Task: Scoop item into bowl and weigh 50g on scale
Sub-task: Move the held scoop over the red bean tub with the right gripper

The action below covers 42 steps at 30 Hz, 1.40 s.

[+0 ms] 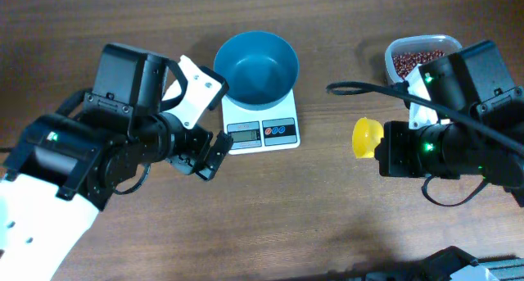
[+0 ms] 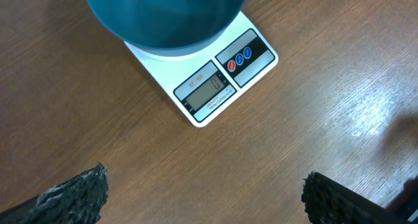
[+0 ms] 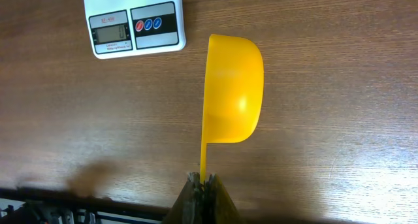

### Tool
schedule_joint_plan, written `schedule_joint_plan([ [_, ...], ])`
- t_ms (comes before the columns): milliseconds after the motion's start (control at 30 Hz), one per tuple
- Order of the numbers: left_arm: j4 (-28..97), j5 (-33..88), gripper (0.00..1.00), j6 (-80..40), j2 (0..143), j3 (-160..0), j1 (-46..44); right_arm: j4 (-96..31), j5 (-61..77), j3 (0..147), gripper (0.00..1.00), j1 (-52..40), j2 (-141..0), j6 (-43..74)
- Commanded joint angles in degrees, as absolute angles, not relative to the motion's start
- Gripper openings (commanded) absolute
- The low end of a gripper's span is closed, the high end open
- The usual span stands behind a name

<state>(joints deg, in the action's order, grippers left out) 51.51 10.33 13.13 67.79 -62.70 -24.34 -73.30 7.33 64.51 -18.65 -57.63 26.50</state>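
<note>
Overhead: bowl (image 1: pixel 260 64) sits on scale (image 1: pixel 262 132); beans (image 1: pixel 417 61) fill the clear tub (image 1: pixel 401 47) beside my right arm.
Left wrist: my left jaws gape wide over bare desk (image 2: pixel 313 119), near the scale's display.
Right wrist: my right jaws pinch the yellow scoop (image 3: pixel 234 87) by its handle, cup on edge, well apart from the scale.

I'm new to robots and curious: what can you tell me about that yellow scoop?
The yellow scoop looks like smooth, glossy plastic: a rounded cup on a thin handle. It is turned on its side, over the wooden table right of the scale. The right pincer is shut on the handle's end; nothing else touches it. Its inside is hidden.
</note>
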Motion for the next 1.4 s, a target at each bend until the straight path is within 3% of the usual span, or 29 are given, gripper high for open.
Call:
schedule_joint_plan([
  [0,51.07,11.42,0.99,14.22,68.18,-63.72,-24.23,-73.3,6.61,65.43,0.04,-18.35,-56.99,25.93],
  [700,51.07,13.76,0.99,14.24,68.18,-63.7,-24.23,-74.46,6.57,65.43,0.04,-18.35,-56.99,25.89],
  [767,51.07,13.76,0.99,14.24,68.18,-63.7,-24.23,-74.43,4.01,65.43,0.04,-18.35,-57.01,25.87],
  [867,51.07,13.76,0.99,14.24,68.18,-63.7,-24.23,-73.84,-10.33,65.43,0.04,-18.35,-58.06,24.18],
  [967,51.09,13.76,0.99,14.24,68.18,-63.7,-24.23,-69.25,-20.21,65.43,0.04,-18.35,-62.15,24.18],
  [1133,51.07,13.76,0.99,14.24,68.18,-63.7,-24.23,-56.21,-22.92,65.6,0.04,-17.06,-71.24,22.76],
  [1367,51.07,13.76,0.99,14.24,68.18,-63.7,-24.23,-45.71,-29.15,68.23,0.04,-6.85,-77.21,3.05],
])
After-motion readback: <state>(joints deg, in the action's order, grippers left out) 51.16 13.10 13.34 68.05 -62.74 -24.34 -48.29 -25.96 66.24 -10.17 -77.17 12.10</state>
